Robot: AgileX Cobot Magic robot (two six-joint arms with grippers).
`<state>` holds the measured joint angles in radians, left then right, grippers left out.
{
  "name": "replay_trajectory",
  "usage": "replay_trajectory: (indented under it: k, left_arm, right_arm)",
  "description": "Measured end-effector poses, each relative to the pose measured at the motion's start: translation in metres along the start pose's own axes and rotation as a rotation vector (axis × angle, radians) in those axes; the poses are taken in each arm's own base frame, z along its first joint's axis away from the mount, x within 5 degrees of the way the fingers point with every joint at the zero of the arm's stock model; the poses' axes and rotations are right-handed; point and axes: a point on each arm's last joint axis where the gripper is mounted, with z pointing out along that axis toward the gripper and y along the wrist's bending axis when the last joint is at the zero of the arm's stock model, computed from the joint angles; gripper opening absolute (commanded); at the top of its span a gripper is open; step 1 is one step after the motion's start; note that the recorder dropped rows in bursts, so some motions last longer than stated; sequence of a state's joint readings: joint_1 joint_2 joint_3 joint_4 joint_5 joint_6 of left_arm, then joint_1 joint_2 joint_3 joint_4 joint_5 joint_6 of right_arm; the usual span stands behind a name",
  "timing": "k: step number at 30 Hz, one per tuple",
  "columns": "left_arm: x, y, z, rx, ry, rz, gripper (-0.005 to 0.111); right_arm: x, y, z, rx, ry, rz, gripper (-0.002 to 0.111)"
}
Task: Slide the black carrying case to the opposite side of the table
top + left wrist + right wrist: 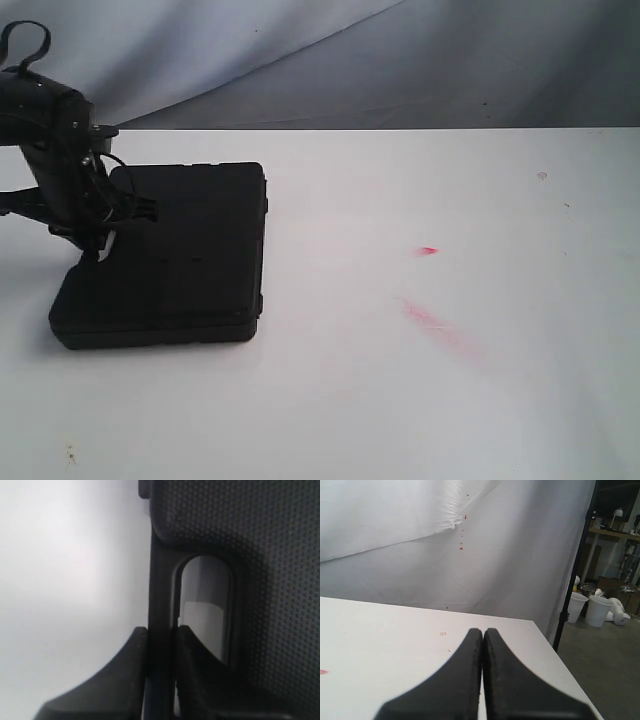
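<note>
Exterior overlooks table, left wrist tight on case, right skims table

No readable text, labels, brands or numbers in any view. The case shows just moulded ribs and a dotted texture, no lettering. Marks on the worktop are red smears and specks, not characters.

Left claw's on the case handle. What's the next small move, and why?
Probably begin sliding the case rightward, flat on the table. The left claw is clamped on the handle bar, one finger in the cut-out, so the grip looks set. The case lies at the table's left; to its right only red smears show. The right claw is shut, away from the case.
</note>
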<state>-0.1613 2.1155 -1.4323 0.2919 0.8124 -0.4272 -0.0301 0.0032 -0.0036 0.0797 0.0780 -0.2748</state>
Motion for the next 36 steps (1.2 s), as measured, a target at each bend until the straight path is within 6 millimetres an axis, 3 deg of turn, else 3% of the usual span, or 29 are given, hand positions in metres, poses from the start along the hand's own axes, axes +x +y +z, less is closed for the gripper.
replay_trajectory:
  k: [7, 11, 26, 36]
  left_arm:
    - [0.002, 0.071, 0.004, -0.042, -0.007, -0.079, 0.0]
    - [0.002, 0.097, 0.007, -0.042, 0.0, -0.086, 0.0]
    - [0.003, 0.137, 0.013, -0.035, -0.011, -0.127, 0.0]
    - [0.0, 0.135, 0.014, 0.014, -0.044, -0.112, 0.0]
  right_arm:
    - [0.0, 0.0, 0.0, 0.0, 0.0, 0.0, 0.0]
    - [0.0, 0.0, 0.0, 0.0, 0.0, 0.0, 0.0]
    - [0.0, 0.0, 0.0, 0.0, 0.0, 0.0, 0.0]
    - [0.0, 0.0, 0.0, 0.0, 0.0, 0.0, 0.0]
